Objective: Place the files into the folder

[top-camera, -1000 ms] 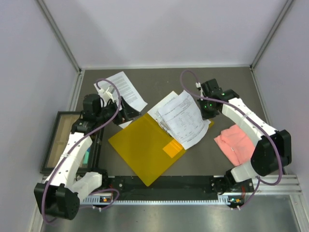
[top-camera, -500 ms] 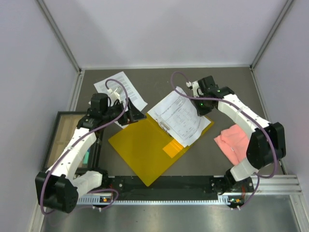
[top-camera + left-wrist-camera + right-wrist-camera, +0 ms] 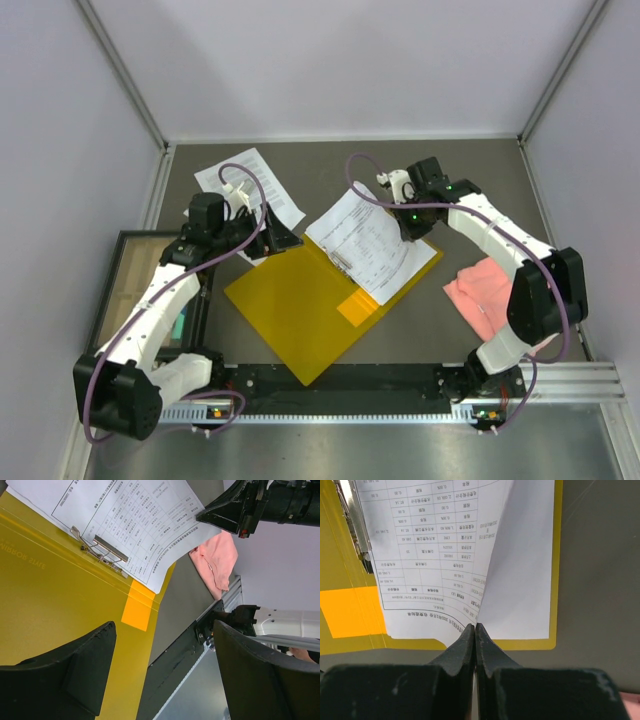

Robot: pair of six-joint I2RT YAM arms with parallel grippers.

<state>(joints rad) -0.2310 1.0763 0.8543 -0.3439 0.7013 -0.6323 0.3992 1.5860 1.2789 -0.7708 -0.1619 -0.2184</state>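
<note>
The orange-yellow folder [image 3: 290, 310] lies open in the middle of the table, its metal clip [image 3: 107, 550] along the spine. Printed white files [image 3: 375, 245] rest on its right half. One more sheet [image 3: 255, 180] lies at the back left. My right gripper [image 3: 475, 626] is shut on the near edge of the top printed sheet [image 3: 430, 555], above a blank sheet [image 3: 525, 580]. In the top view the right gripper [image 3: 403, 222] is over the files' far right side. My left gripper [image 3: 164, 630] hangs open over the back end of the folder's spine, holding nothing.
A pink cloth [image 3: 490, 295] lies to the right of the folder, under the right arm. A dark framed tray [image 3: 120, 280] sits at the table's left edge. Walls close off the left, back and right sides.
The right gripper has moved left with the sheet, and the curled-up sheet now lies flatter on the folder. The left gripper shifted slightly right early on, then held still.
</note>
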